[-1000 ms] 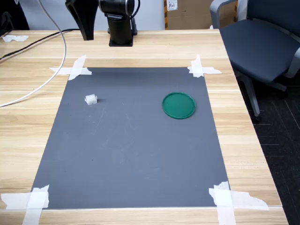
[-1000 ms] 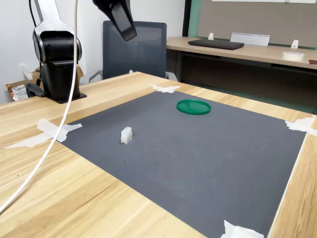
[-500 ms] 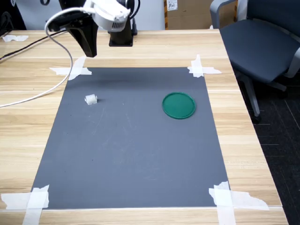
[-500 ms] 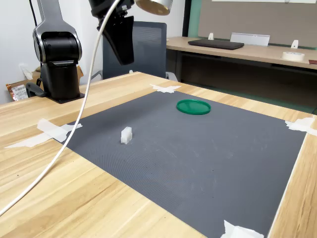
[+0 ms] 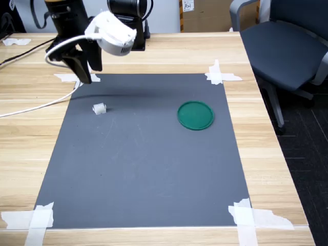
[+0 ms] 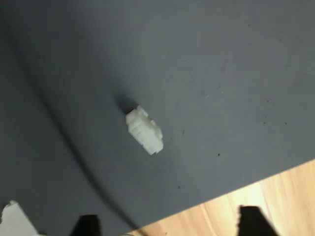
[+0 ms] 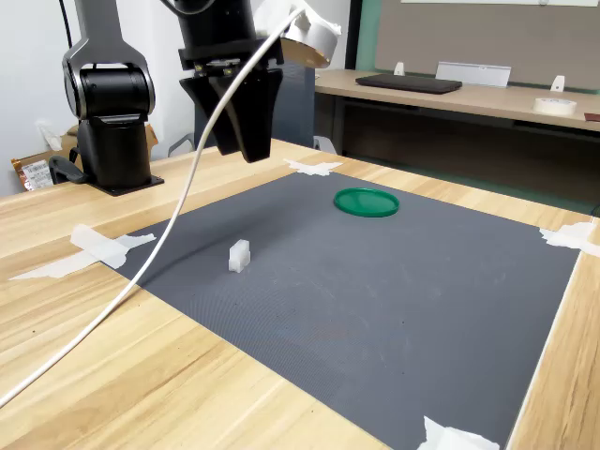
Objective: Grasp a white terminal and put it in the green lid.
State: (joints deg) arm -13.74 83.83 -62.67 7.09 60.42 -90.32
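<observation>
The white terminal (image 5: 99, 108) (image 7: 239, 255) is a tiny pale block lying on the dark grey mat near the first exterior view's left edge of it. In the wrist view the terminal (image 6: 143, 131) lies ahead of the two dark fingertips, which stand well apart. My gripper (image 5: 86, 76) (image 7: 241, 148) (image 6: 170, 227) hangs open in the air, above and just behind the terminal, touching nothing. The green lid (image 5: 195, 115) (image 7: 367, 202) is a flat round disc resting on the mat's far right part in the first exterior view, holding nothing.
The grey mat (image 5: 143, 169) is taped at its corners with white strips (image 5: 79, 77) to a wooden table (image 5: 287, 169). A white cable (image 5: 31, 107) trails from the arm across the table. The black arm base (image 7: 112, 122) stands behind the mat. An office chair (image 5: 287, 46) stands beside the table.
The arm has swung down and forward over the last second, bringing the gripper from high near the base to just above the mat's corner by the terminal. Terminal and lid have not moved.
</observation>
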